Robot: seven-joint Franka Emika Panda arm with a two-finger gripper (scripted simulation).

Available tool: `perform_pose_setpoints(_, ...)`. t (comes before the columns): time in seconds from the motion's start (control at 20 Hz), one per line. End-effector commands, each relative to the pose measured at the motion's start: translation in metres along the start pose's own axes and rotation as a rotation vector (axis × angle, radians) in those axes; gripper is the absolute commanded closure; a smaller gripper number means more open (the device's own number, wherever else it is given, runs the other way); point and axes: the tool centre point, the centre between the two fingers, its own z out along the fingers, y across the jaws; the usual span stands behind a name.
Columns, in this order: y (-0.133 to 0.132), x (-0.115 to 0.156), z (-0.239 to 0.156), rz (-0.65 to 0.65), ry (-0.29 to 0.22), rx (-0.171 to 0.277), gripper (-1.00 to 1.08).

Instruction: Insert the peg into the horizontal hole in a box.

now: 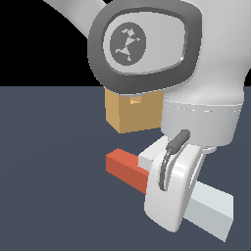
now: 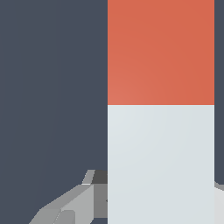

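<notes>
peg low centre of exterior view, axis running lower right to upper left, red end toward box | hole just above red end in frame | gripper over white part; jaw state cannot be told

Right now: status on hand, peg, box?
Hand over the peg's white section, grip not confirmable. Peg low, red end toward the box, not inserted. Hole partly hidden by arm. Nothing between peg and box.
</notes>
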Motion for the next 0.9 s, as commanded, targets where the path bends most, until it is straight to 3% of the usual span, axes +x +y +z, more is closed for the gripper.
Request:
perform_pose_setpoints(0.0, 0.003, 0.002, -0.003, 0.007, -0.001, -0.001, 1.08)
perform_pose_setpoints(0.45, 0.023, 0.025, -0.023, 0.087, -0.001, -0.001, 1.08)
perform_pose_setpoints(0.85, 0.060, 0.059, -0.055, 0.217, -0.001, -0.002, 1.08)
